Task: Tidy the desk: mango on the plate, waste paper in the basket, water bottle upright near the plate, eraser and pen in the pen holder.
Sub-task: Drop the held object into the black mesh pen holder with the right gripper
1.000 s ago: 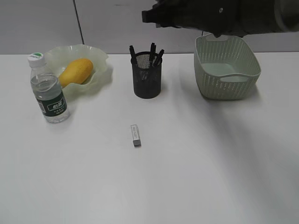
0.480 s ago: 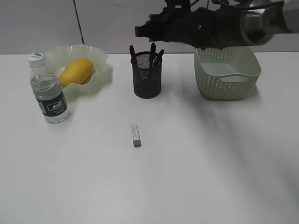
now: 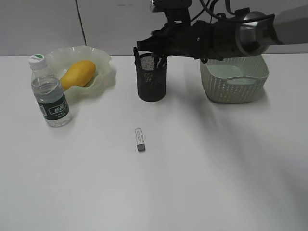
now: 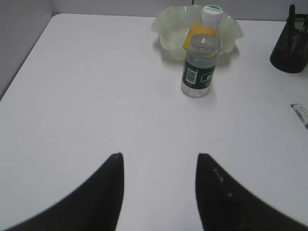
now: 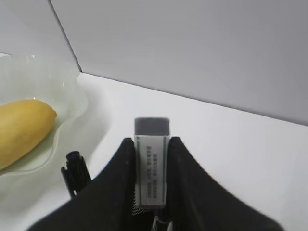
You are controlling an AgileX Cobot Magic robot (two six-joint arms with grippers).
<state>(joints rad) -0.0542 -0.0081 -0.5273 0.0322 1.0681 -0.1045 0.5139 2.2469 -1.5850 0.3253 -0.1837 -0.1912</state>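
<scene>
Tidying task, late stage. Upper left of the exterior view: the mango [image 3: 78, 73] lies in the plate [image 3: 103, 62]; the water bottle [image 3: 49, 92] stands upright just beside the plate, on the desk [image 3: 216, 168]; both steps look done. Upper centre: the pen holder [image 3: 151, 82] already has dark pens standing in it. Upper right: the basket [image 3: 234, 73]; its floor is in plain view below the arm, no waste paper lies inside, and no scrap shows on the desk. The right gripper [image 3: 144, 45] hangs at the holder's rim; in the right wrist view its jaws are clamped on an eraser [image 5: 151, 163] in a printed sleeve, held on end directly over the mesh mouth; releasing it there appears to be the step in hand. A second eraser [image 3: 139, 139] lies at centre frame on the desk, seemingly left to collect. The left gripper [image 4: 159, 187] hovers at lower frame with jaws parted, holding nothing.
</scene>
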